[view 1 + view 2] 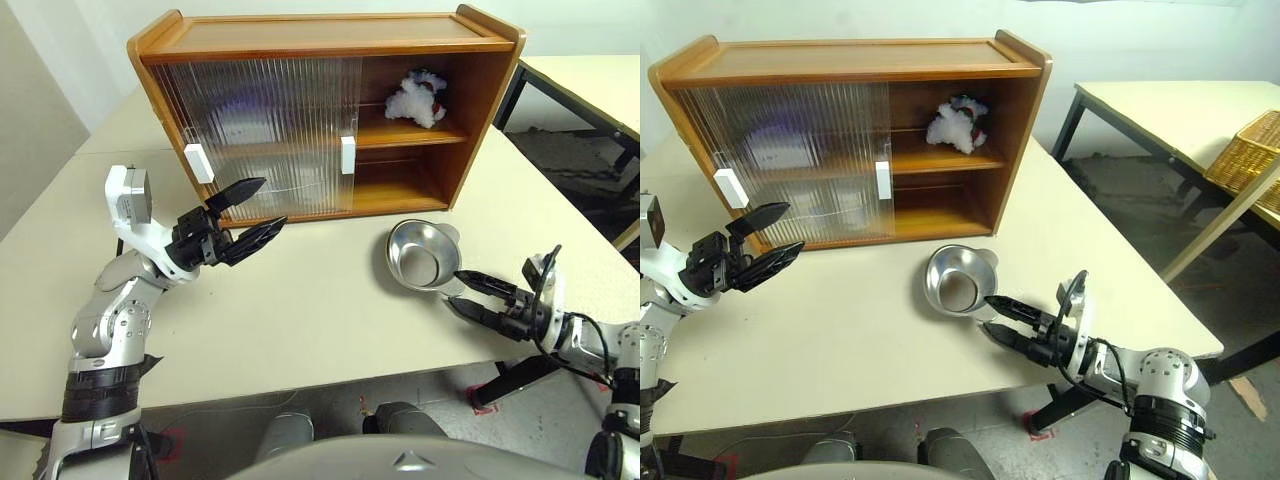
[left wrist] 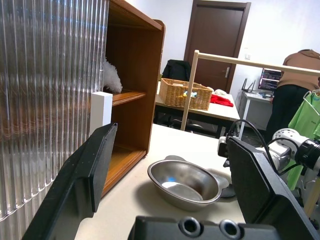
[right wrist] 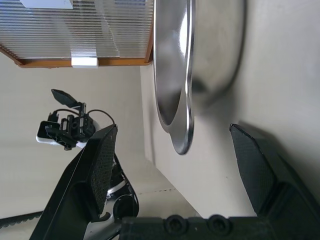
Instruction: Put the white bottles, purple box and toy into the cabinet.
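The wooden cabinet stands at the back of the table, with its ribbed sliding doors covering the left part and the right part open. The toy lies on the upper shelf in the open part. Behind the ribbed door on the upper shelf, the purple box shows as a dim purple shape. The white bottles are hidden. My left gripper hangs open in front of the doors, empty. My right gripper is open and low over the table, and the steel bowl's rim lies between its fingers.
The steel bowl sits on the cream table in front of the cabinet's open part. A second table with a wicker basket stands to the right across a gap. A person stands far behind.
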